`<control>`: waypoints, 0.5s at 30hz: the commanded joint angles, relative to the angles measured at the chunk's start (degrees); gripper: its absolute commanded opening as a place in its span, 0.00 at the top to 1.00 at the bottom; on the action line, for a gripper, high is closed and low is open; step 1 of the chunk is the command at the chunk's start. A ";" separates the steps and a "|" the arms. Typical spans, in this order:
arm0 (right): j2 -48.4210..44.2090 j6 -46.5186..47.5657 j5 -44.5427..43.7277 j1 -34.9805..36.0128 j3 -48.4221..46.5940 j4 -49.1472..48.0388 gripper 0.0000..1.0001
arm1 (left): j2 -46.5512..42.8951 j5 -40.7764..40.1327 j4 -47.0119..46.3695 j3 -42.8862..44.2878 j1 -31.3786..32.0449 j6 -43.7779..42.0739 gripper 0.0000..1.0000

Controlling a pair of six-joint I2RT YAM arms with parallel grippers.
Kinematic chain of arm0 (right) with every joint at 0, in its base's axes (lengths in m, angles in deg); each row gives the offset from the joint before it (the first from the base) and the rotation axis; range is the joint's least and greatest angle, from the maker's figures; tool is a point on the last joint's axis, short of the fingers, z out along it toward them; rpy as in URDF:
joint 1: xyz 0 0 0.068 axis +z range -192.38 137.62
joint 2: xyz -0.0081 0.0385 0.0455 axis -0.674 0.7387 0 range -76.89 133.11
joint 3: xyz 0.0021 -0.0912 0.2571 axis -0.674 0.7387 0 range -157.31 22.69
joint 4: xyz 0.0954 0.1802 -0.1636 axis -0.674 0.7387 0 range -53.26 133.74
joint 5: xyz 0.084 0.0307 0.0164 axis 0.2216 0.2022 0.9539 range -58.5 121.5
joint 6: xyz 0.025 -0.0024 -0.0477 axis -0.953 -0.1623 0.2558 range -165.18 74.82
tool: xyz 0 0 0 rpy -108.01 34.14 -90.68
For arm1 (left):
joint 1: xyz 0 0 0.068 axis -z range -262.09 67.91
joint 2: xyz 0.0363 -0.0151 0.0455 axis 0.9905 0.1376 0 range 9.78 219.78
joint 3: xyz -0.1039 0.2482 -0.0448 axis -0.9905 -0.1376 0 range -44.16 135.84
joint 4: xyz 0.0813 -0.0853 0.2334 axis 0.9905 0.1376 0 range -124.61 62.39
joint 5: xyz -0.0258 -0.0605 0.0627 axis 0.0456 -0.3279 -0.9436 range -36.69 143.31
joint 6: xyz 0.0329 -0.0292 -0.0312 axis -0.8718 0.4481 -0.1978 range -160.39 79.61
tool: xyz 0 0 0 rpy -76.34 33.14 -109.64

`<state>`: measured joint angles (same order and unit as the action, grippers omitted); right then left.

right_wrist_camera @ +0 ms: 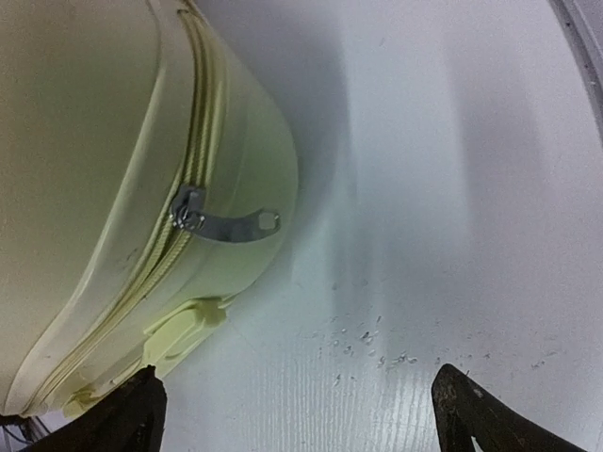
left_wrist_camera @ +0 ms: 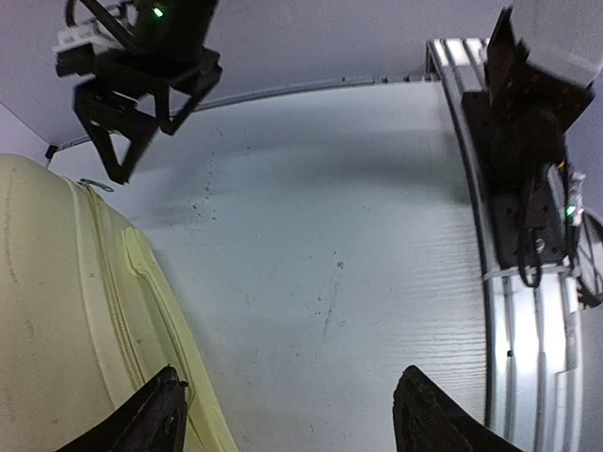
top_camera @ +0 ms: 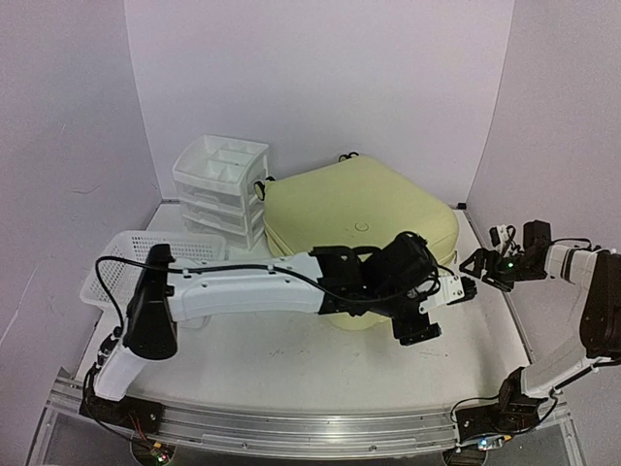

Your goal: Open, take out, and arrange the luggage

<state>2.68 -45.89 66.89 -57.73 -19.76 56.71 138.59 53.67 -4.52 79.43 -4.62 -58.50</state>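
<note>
Luggage [top_camera: 359,209] lies flat mid-table, zip closed, both claws apart and empty, right gripper [right_wrist_camera: 297,395] facing the zipper pull [right_wrist_camera: 221,224], left gripper [left_wrist_camera: 290,395] beside the case's near edge; my worry: thin tab slips the fingers, or crowded arms clash.

Luggage [top_camera: 359,209]: plain pale yellow, zip pull [right_wrist_camera: 221,224] silver. Basket [top_camera: 146,254] white w/ mesh pattern, drawer unit [top_camera: 221,184] white too, table [top_camera: 291,359] white, faint grain.
</note>
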 commanded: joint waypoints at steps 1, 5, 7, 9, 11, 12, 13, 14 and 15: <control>-3.86 -5.94 -8.67 -0.32 -0.60 -3.71 0.02 | 8.18 -8.17 0.77 8.44 -0.09 -6.50 0.23; -5.46 -11.08 -13.09 -0.33 -0.92 -3.14 0.02 | 14.88 -13.35 0.14 14.55 0.09 -8.59 0.22; -6.41 -11.94 -12.53 -0.35 -0.93 -2.59 0.02 | 18.22 -15.47 -0.97 17.01 0.13 -10.26 0.22; -7.74 -12.66 -12.38 -0.38 -0.39 -2.48 0.02 | 21.05 -19.47 -2.50 19.25 0.05 -10.92 0.21; -8.91 -12.39 -11.79 -0.35 0.04 -2.43 0.02 | 22.54 -21.98 -5.83 18.97 -0.11 -11.87 0.17; -9.32 -12.39 -11.69 -0.37 0.23 -2.35 0.02 | 23.27 -23.64 -7.31 19.00 -0.20 -12.27 0.15; -9.68 -12.39 -11.48 -0.34 0.41 -2.31 0.02 | 23.97 -25.23 -8.63 19.30 -0.21 -12.80 0.15; -9.84 -12.43 -11.44 -0.31 0.56 -2.30 0.02 | 24.38 -26.29 -9.49 19.45 -0.22 -13.10 0.14; -9.80 -12.51 -11.22 -0.37 0.57 -2.30 0.02 | 24.64 -26.89 -10.05 19.48 -0.27 -13.25 0.13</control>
<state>-5.08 -57.03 55.99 -57.88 -19.76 55.57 162.46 34.32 -7.43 95.35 -4.53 -69.19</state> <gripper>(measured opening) 0.983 0.854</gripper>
